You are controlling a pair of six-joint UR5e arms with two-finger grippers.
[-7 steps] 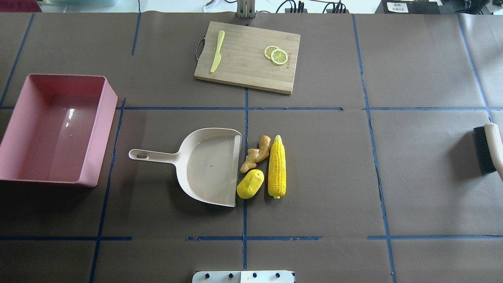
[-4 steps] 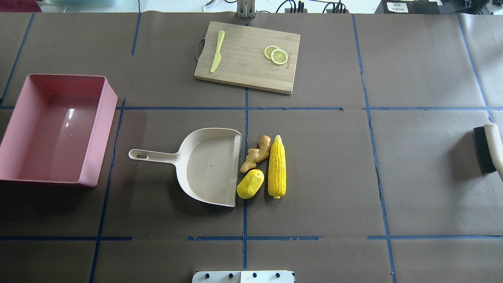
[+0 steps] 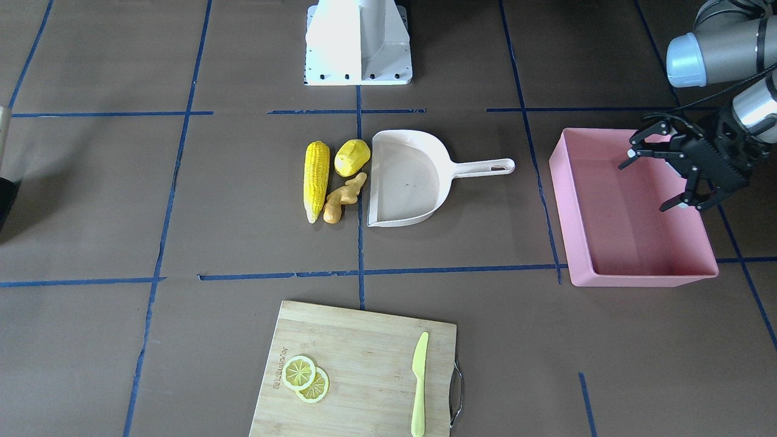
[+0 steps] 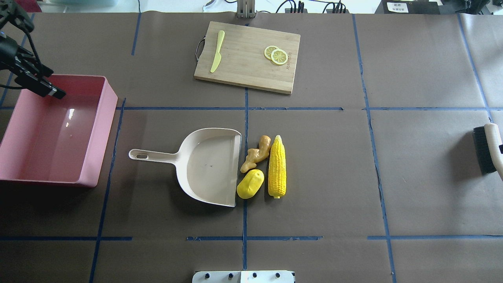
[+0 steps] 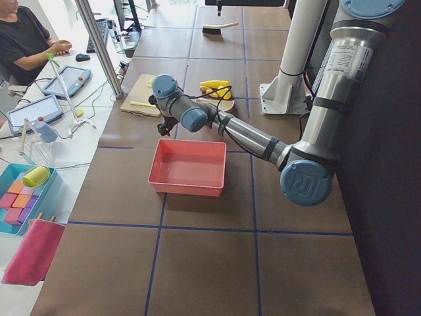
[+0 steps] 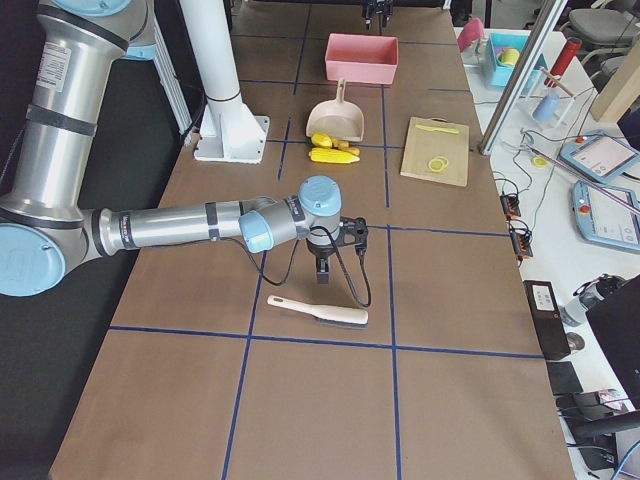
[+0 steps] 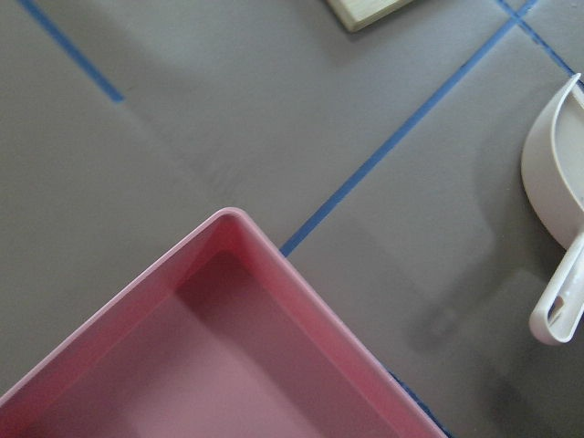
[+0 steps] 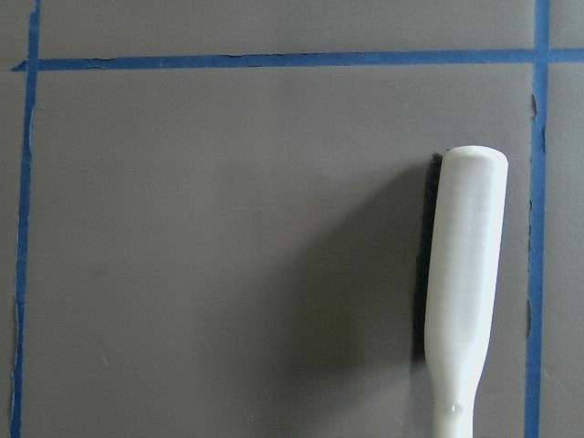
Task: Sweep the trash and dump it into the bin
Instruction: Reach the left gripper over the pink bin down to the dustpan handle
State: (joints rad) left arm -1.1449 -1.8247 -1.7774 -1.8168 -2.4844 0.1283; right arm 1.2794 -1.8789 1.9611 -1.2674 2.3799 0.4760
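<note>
Corn (image 4: 277,167), potato (image 4: 250,184) and ginger (image 4: 255,154) lie at table centre with the lip of the dustpan (image 4: 208,165) just beside them at 9 o'clock. We judge the step in hand to be fetching the tools, so we should seat the handle of the brush (image 4: 489,147) squarely in the right gripper (image 6: 324,275) before lifting. The left gripper (image 3: 643,187) hovers over the far corner of the bin (image 4: 98,129) at 9 o'clock, spread wide and holding nothing; the right gripper hangs just above the brush at 3 o'clock, and it is wide open too.
</note>
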